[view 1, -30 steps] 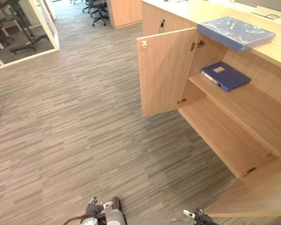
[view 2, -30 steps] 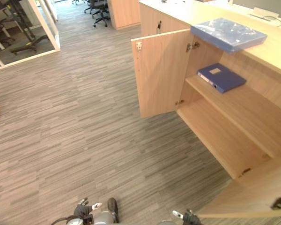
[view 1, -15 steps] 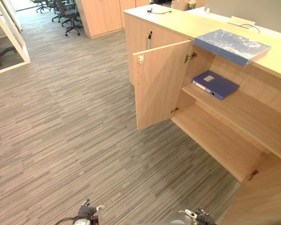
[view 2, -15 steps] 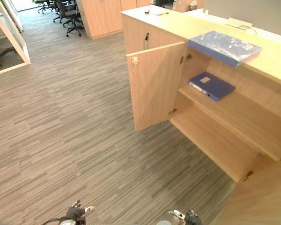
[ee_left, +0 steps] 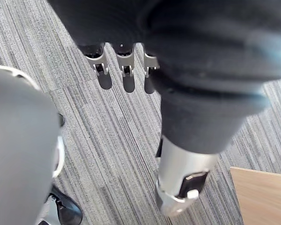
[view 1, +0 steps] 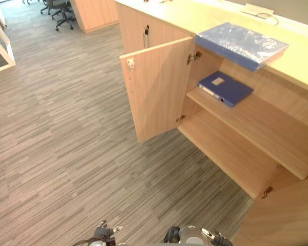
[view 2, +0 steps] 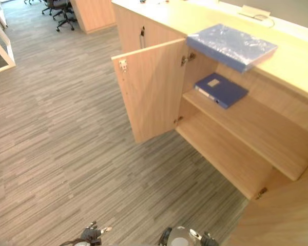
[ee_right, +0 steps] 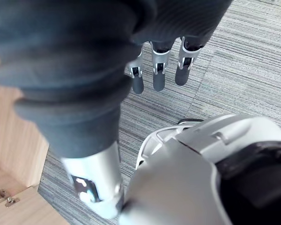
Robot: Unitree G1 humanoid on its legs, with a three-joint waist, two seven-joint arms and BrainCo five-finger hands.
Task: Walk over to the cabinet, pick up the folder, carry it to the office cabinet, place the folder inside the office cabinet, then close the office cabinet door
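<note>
**Blue Folder Seen on the Shelf, Both Hands Empty**

The dark blue folder (view 1: 225,88) was found lying flat on the upper shelf (view 1: 277,133) of the open cabinet (view 1: 231,154). It lay at the shelf's left end, just inside the open door (view 1: 156,87), with one corner close to the shelf's front edge. A paler blue flat pack (view 1: 241,43), wrapped in clear film, was seen on the cabinet top (view 1: 297,61), sticking out over its front edge.

The left hand (ee_left: 124,63) was hung down over the floor, with its fingers loose and nearly straight. Nothing was held in it. The right hand (ee_right: 159,70) was hung the same way, and nothing was held in it either.

The folder was judged to be stiff and flat, with hard covers, and likely light. Its skin looked smooth, so it could slip. It would best be taken by its thick back edge, which was turned toward the shelf's front, with the thumb on top and the fingers slid under.
</note>
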